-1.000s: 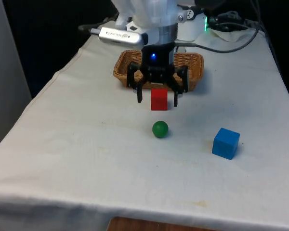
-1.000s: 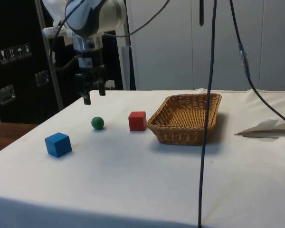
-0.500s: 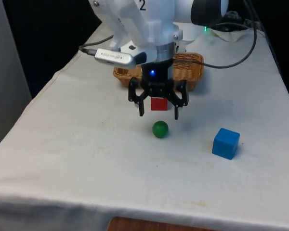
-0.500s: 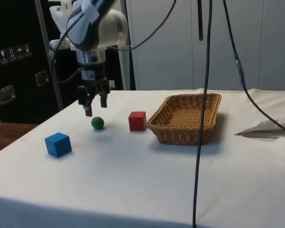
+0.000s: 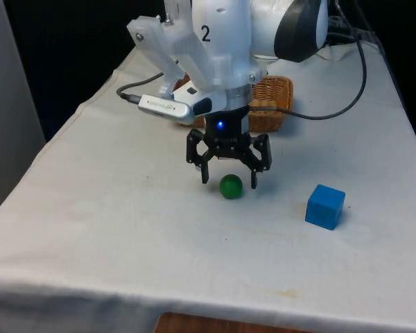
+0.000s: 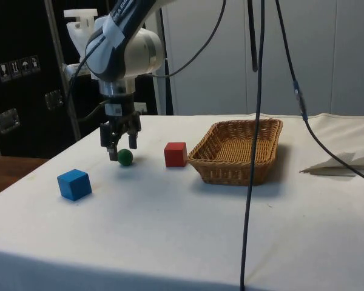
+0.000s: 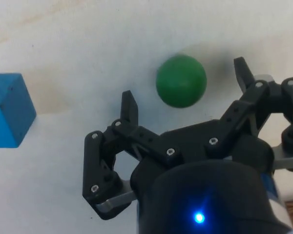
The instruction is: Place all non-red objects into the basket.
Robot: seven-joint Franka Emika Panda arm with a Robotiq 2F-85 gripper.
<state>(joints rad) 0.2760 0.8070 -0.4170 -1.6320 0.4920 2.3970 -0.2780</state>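
Nearest the front camera, the bright blue cube (image 5: pixel 325 206) is seen on the white-clothed table (image 5: pixel 125 222), towards the front view's right. Further back, the small green ball (image 5: pixel 230 186) is flanked by the widely spread fingers of the black two-finger gripper (image 5: pixel 229 180), with nothing gripped. Behind it the red cube (image 6: pixel 175 154) is set just beside the woven wicker basket (image 6: pixel 238 150), farthest off.

My table (image 5: pixel 125 229) wears a white cloth. Dark cabinets (image 6: pixel 18 79) and pale panel doors (image 6: pixel 230 54) stand beyond it. Black cables (image 6: pixel 255 121) hang across.
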